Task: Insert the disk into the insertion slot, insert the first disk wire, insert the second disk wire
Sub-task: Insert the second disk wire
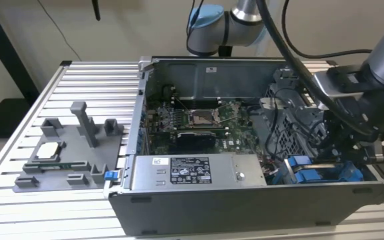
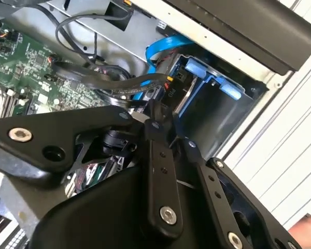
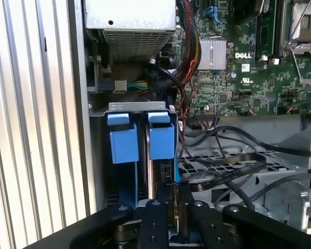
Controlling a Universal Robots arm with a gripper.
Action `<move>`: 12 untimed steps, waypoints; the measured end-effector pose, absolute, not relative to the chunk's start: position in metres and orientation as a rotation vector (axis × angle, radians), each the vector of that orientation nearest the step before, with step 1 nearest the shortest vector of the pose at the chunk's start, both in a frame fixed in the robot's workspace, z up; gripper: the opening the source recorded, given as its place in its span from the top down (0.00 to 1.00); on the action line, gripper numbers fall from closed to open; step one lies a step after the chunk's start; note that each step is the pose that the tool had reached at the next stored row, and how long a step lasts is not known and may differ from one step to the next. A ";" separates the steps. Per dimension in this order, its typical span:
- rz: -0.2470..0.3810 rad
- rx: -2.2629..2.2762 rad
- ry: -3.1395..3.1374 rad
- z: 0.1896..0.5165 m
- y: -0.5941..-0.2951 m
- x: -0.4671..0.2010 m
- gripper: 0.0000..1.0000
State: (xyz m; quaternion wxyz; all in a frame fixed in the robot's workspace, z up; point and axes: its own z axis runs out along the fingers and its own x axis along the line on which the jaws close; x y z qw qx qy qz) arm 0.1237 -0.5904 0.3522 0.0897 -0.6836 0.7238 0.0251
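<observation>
We see an open computer case point(image 1: 245, 200) lying on a ribbed, slatted metal table point(image 1: 98, 80) that fills most of the exterior view. Behind the table stands a plain pale wall point(image 1: 138, 25), with a dark upright post point(image 1: 5, 50) at the upper left of the frame and a thin cable hanging down the wall. On the table, at the left of the frame, sits a grey fixture plate point(image 1: 65, 160) with upright pegs and a small square chip resting on it.

Inside the case we note the green motherboard point(image 1: 192, 125) with its silver processor socket point(image 1: 202, 117) at center, and the grey power-supply box point(image 1: 199, 172) along the near wall. The robot arm point(image 1: 379, 75) reaches down from the upper right of the frame into the lower right corner of the case.

There the insertion slot point(image 3: 140, 171) holds the disk point(image 3: 158, 155) in its blue carrier, seated in the bay beside a second blue tab point(image 3: 122, 142). In the second wrist view the slot point(image 2: 217, 104) appears at upper center, with a blue ribbon wire point(image 2: 158, 49) curving above it.

The gripper point(image 3: 176, 207) hangs just at the disk's end, its fingers point(image 3: 185, 205) open at a thin black wire connector point(image 3: 172, 199). In the second wrist view the gripper point(image 2: 154, 118) tips are open near that same plug. Black cables point(image 3: 223, 171) loop across the perforated metal beside it.
</observation>
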 end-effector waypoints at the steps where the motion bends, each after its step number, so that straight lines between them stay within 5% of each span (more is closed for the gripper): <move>1: 0.075 -2.033 2.153 0.355 -0.590 0.124 0.00; 12: 0.075 -2.032 2.154 0.380 -0.590 0.124 0.00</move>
